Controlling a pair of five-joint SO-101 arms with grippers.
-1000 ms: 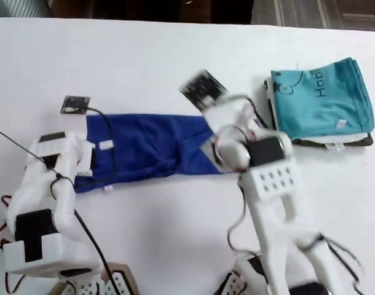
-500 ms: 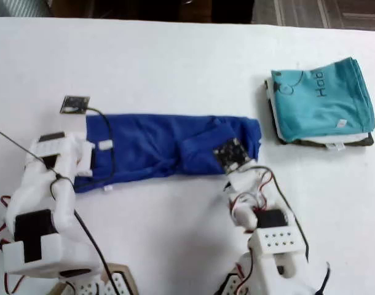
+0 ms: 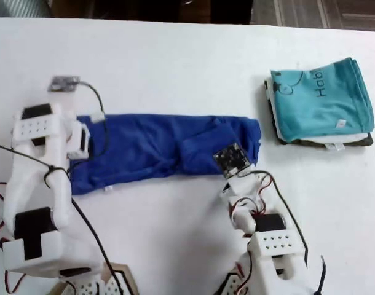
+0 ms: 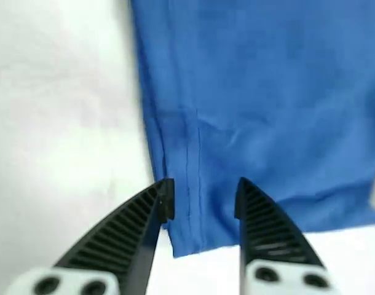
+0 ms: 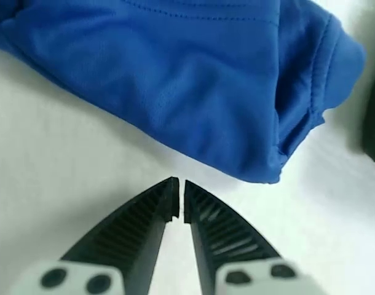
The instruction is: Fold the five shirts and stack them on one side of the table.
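Table [image 3: 175, 61] carries a blue shirt [image 3: 157, 150] folded into a long strip across its middle, and a stack of folded shirts [image 3: 319, 101] (teal on top) near its right edge. Left gripper [image 4: 200, 203] stands parted astride the strip's left-end hem; right gripper [image 5: 180, 200], fingers nearly together and empty, hovers just beside the other end.

The blue shirt [image 3: 169, 150] is soft, matt knit cloth, creased, with stitched hems; the table [image 3: 175, 55] beneath it is smooth matt white. The left gripper [image 4: 200, 200] and right gripper [image 5: 180, 198] are ribbed black plastic
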